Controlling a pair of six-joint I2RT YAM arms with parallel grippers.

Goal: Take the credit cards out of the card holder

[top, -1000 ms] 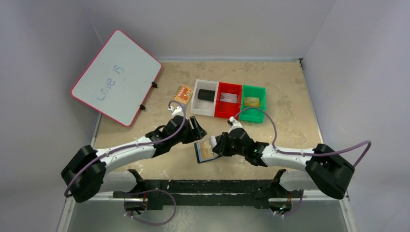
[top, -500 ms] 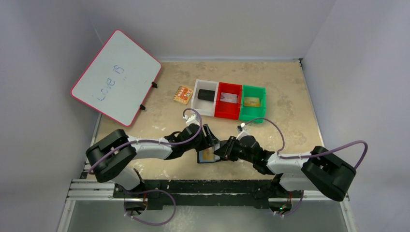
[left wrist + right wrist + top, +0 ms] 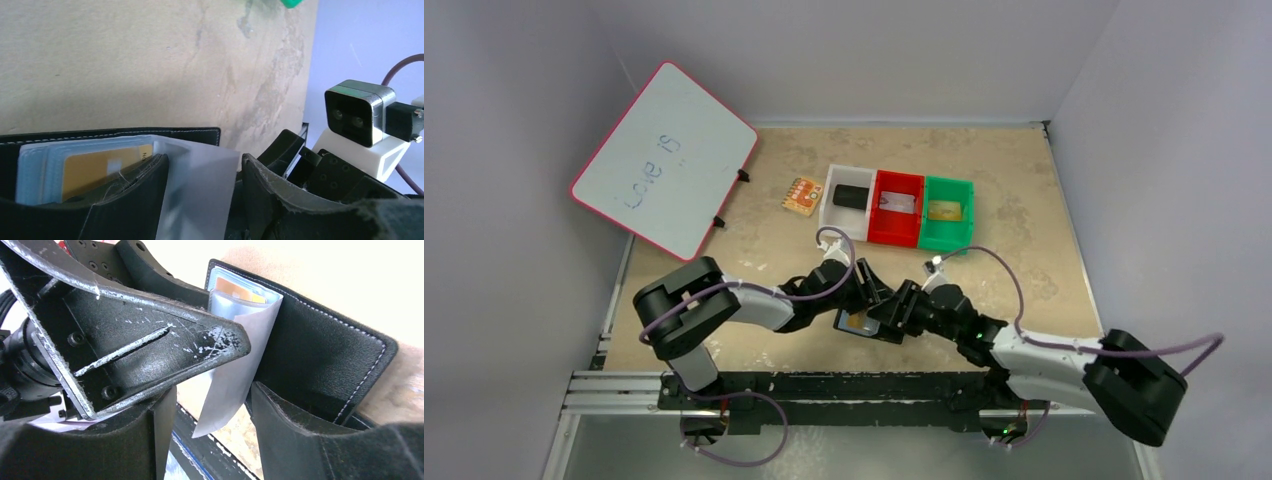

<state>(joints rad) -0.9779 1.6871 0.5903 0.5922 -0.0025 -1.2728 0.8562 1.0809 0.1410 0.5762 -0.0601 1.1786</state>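
The card holder (image 3: 864, 325), a black wallet, is open near the table's front edge between both grippers. In the left wrist view its pale blue sleeves (image 3: 35, 165) hold a gold-tan card (image 3: 100, 167). A pale translucent sleeve flap (image 3: 200, 195) stands between the spread jaws of my left gripper (image 3: 205, 200). In the right wrist view the same flap (image 3: 235, 385) hangs between the spread jaws of my right gripper (image 3: 212, 435), beside the wallet's black cover (image 3: 320, 355). A left finger (image 3: 150, 340) presses across the sleeves. The two grippers, left (image 3: 869, 290) and right (image 3: 896, 312), meet at the wallet.
Three bins stand at the back: white (image 3: 835, 222) with a black block (image 3: 852, 196), red (image 3: 879, 232) with a silver-grey card (image 3: 897, 203), green (image 3: 964, 240) with a gold-tan card (image 3: 942, 210). An orange patterned square (image 3: 802, 194) and a whiteboard (image 3: 664, 160) lie to the left.
Both grippers have come together toward the front edge. The wallet has dropped lower and shifted slightly right. The left gripper has moved right and the right gripper has barely moved.
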